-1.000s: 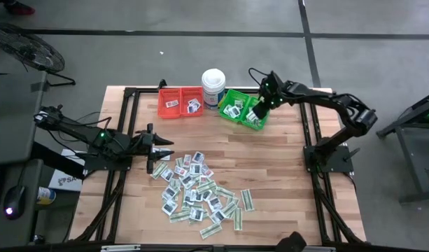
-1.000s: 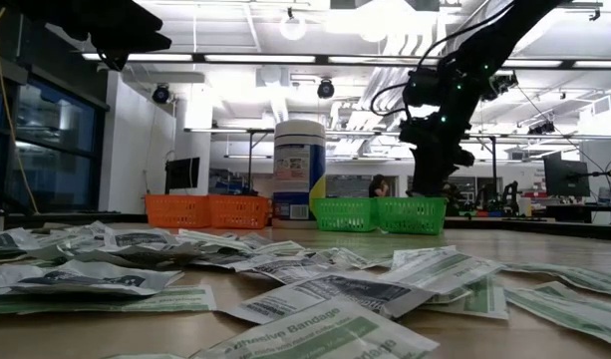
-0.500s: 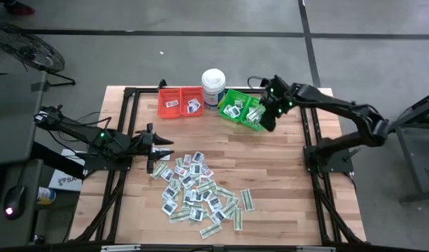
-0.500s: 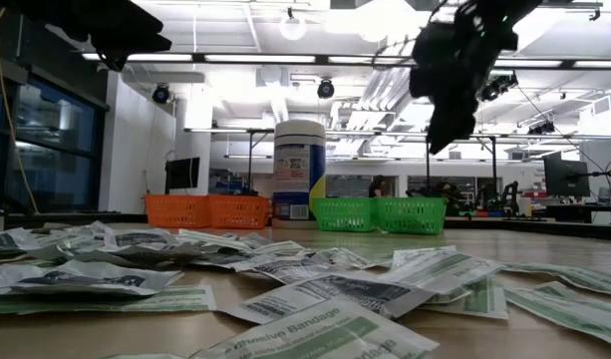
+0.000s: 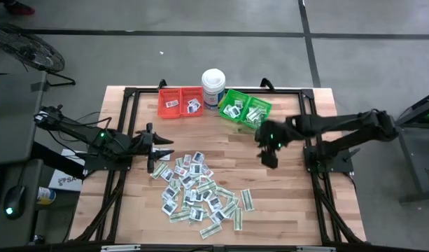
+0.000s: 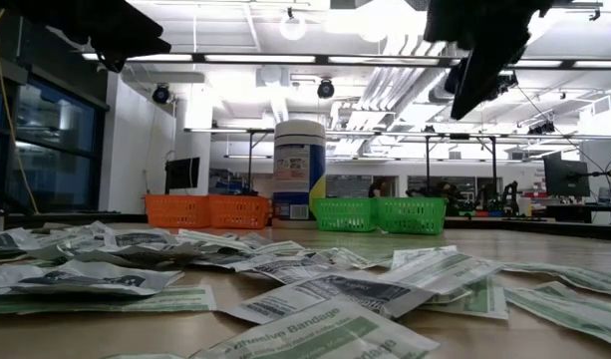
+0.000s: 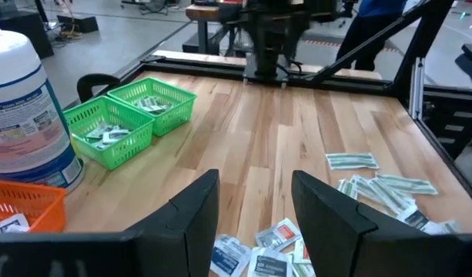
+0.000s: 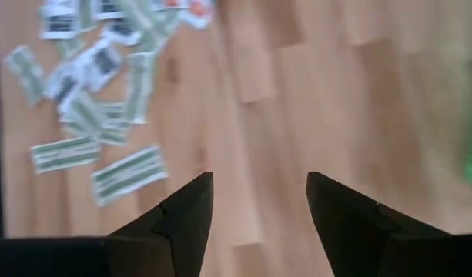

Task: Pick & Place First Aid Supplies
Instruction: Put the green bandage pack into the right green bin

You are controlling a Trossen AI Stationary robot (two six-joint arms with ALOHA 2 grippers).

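Note:
The first aid supplies [image 5: 200,187], small square white packets and longer green-and-white strips, lie flat in a loose heap on the wooden table's middle; they also show in the low view [image 6: 285,289] and the right wrist view [image 8: 97,92]. My right gripper [image 5: 268,155] is open and empty above bare wood, between the green bins [image 5: 244,108] and the heap. My left gripper [image 5: 158,148] is open and empty at the heap's left edge, its fingers [image 7: 197,208] apart above a few packets [image 7: 259,258].
Two red bins [image 5: 180,103] and two green bins hold packets at the table's far edge, with a tall white round tub [image 5: 213,87] between them. Bare wood lies right of the heap. Black frame rails [image 5: 308,154] run along the table's sides.
My right gripper has left the green bins and swung up, then toward the table's near edge, over the bare wood right of the heap. The left arm and the packets have stayed still.

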